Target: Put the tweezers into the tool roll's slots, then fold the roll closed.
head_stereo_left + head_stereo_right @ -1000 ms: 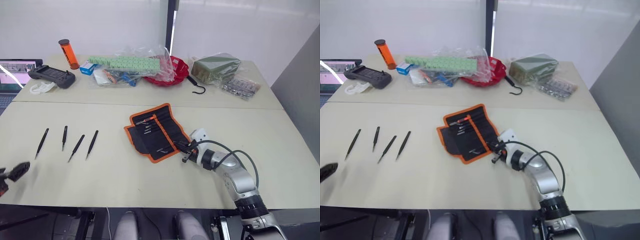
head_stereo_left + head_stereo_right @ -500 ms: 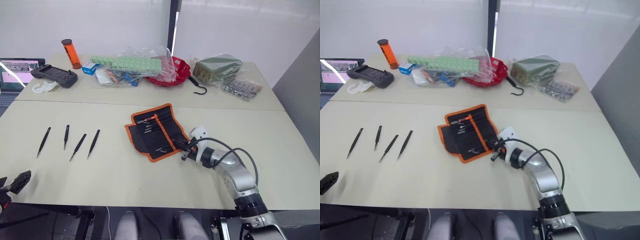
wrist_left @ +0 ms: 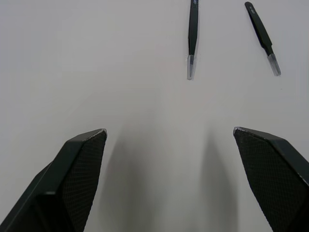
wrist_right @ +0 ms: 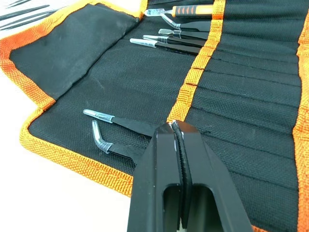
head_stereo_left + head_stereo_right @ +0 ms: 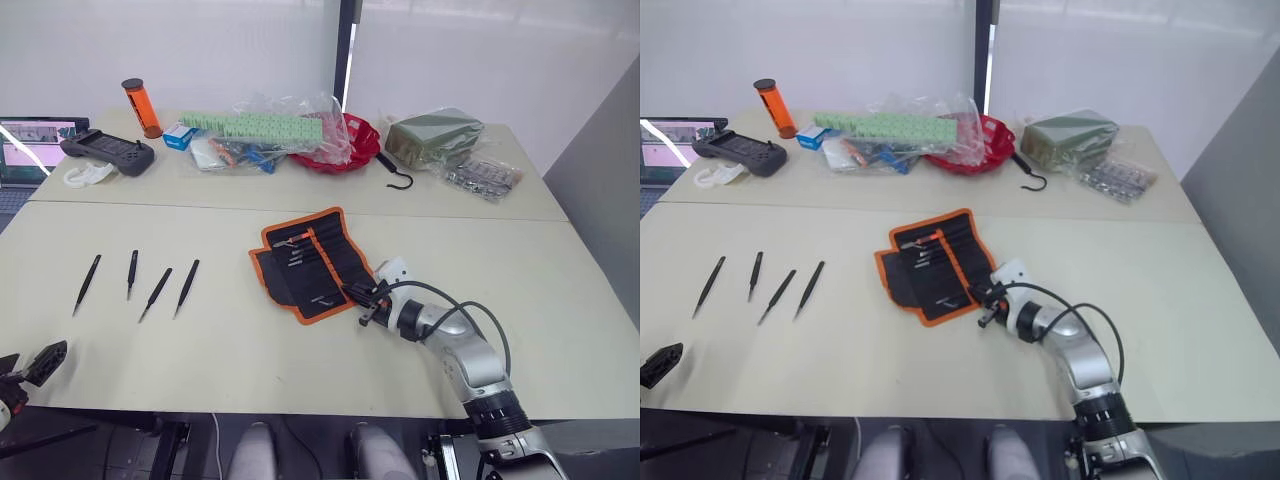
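Observation:
The tool roll (image 5: 312, 262) lies unrolled mid-table, black with orange trim, and several tools sit in its slots (image 4: 251, 63). My right gripper (image 5: 362, 298) rests shut at the roll's near right corner. In the right wrist view a straight tweezer (image 4: 116, 121) and a bent one (image 4: 104, 142) lie on the fabric, their back ends hidden under my fingers (image 4: 159, 159). Several loose tweezers (image 5: 155, 292) lie in a row at the left. My left gripper (image 5: 40, 362) hovers open at the front left edge, with two tweezers (image 3: 193, 36) beyond its fingers.
Along the back stand an orange tube (image 5: 140, 107), a black controller (image 5: 105, 152), a laptop (image 5: 25, 140), plastic bags (image 5: 265, 128), a red bowl (image 5: 355, 140), a dark green bag (image 5: 432, 137), a black hook (image 5: 397, 175) and a bag of small parts (image 5: 482, 175).
My right gripper has edged slightly left over the roll's near corner. The left gripper sits a little lower at the table's front edge. The loose tweezers have not moved.

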